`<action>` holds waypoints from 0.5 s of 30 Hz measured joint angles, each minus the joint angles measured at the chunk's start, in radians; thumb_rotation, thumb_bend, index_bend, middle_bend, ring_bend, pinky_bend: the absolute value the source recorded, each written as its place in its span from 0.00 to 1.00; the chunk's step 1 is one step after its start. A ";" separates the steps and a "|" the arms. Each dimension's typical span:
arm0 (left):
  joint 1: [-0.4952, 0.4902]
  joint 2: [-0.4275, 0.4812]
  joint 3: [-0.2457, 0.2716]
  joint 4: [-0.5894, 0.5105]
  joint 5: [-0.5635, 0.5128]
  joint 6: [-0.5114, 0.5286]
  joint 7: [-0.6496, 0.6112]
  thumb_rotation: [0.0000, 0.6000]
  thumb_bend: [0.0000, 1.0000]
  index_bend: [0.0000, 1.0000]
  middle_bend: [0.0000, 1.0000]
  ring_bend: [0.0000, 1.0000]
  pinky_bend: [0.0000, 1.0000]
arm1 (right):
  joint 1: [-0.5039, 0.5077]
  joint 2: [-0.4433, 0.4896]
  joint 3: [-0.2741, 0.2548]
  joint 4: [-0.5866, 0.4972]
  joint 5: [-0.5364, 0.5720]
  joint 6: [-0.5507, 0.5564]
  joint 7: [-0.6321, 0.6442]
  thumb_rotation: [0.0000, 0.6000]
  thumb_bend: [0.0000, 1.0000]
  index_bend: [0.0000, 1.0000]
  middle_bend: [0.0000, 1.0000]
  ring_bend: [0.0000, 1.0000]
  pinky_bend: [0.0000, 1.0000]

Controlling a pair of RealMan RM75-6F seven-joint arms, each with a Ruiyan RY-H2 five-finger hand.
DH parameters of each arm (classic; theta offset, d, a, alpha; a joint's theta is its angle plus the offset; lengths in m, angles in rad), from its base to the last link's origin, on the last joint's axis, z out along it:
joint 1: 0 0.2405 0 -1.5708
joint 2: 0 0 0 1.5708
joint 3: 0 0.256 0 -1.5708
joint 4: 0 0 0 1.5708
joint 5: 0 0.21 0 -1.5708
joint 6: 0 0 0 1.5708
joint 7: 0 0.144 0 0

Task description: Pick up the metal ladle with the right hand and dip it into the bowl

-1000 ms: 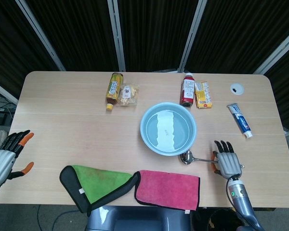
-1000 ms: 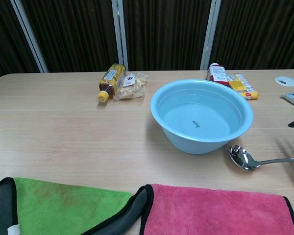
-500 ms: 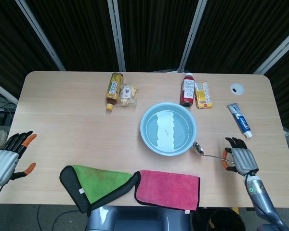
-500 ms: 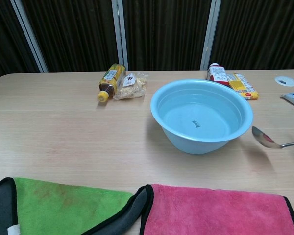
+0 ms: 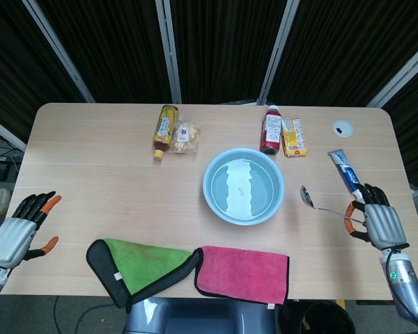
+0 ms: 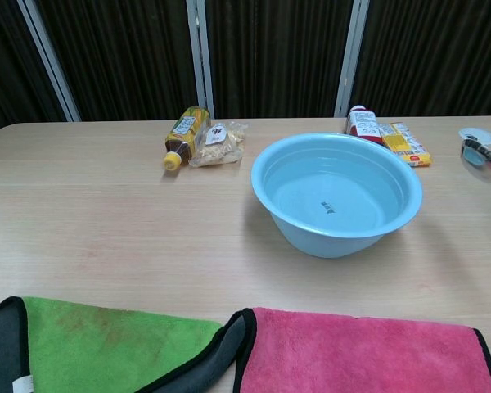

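Right hand [image 5: 374,224] grips the handle of the metal ladle [image 5: 319,203], which I hold lifted off the table [image 5: 104,160], its scoop beside the right rim of the light-blue bowl [image 5: 243,186] and outside it. My left hand [image 5: 17,233] hangs at the table's near left corner, fingers spread, holding nothing. Nearest me lie a green cloth [image 5: 141,266] and a pink cloth [image 5: 244,273], side by side. Beyond the bowl, a toothpaste tube [image 5: 346,173] lies to the right; a red bottle [image 5: 270,130], yellow packet [image 5: 293,136], snack bag [image 5: 184,138] and yellow-capped bottle [image 5: 166,129] lie toward the far edge.
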State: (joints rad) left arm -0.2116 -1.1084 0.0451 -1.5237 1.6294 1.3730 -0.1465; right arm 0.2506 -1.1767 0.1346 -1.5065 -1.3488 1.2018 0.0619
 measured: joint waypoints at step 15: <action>-0.011 -0.002 0.000 -0.006 -0.008 -0.019 0.002 1.00 0.33 0.00 0.00 0.00 0.00 | -0.050 -0.178 -0.002 0.098 -0.234 0.374 0.052 1.00 0.39 0.73 0.12 0.00 0.00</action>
State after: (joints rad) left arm -0.2223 -1.1105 0.0447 -1.5301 1.6213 1.3540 -0.1441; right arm 0.2002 -1.3548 0.1322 -1.4082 -1.5825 1.5753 0.1144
